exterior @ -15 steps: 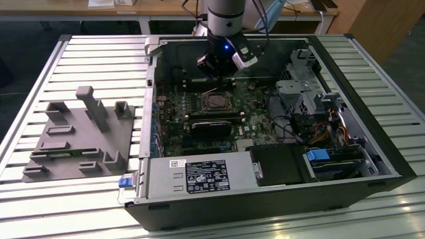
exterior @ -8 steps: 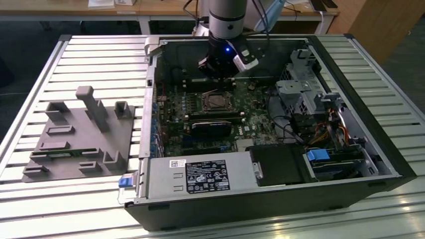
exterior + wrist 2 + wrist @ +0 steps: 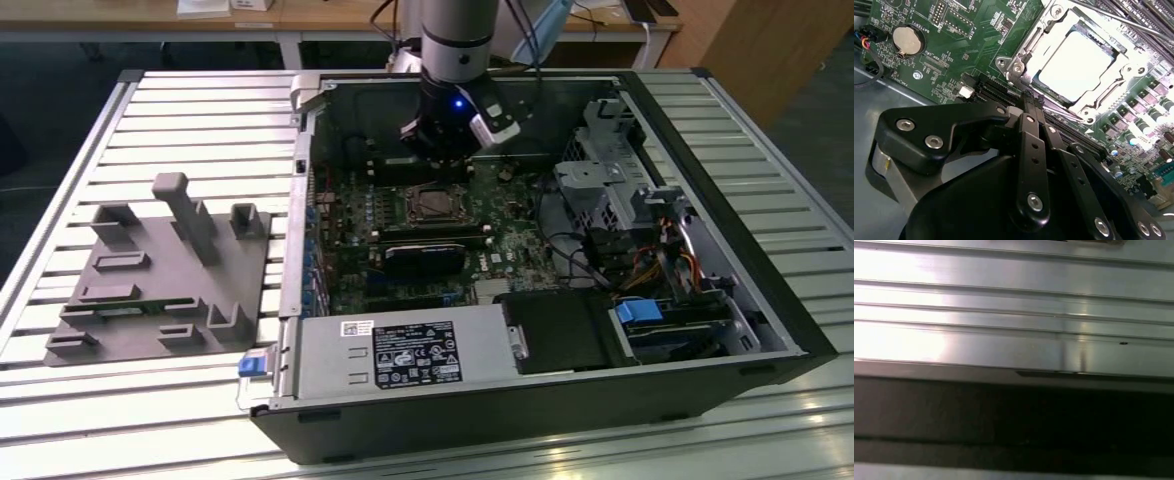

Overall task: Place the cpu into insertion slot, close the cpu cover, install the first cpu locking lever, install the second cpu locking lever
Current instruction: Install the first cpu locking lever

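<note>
The cpu lies flat in the insertion slot on the green board, its pale metal top glaring in the light. The silvery cpu cover is folded down around it, and the chip shows through the cover's square window. My gripper hangs just off one corner of the socket, its black fingers pressed together with nothing between them. In the exterior view the gripper stands inside the open computer case, just behind the socket. I cannot make out how the locking levers stand.
A grey fixture tray lies at the exterior view's left on the slatted metal table. Inside the case are a black card, the power supply and a drive cage. A coin battery and a long black card slot lie near the gripper.
</note>
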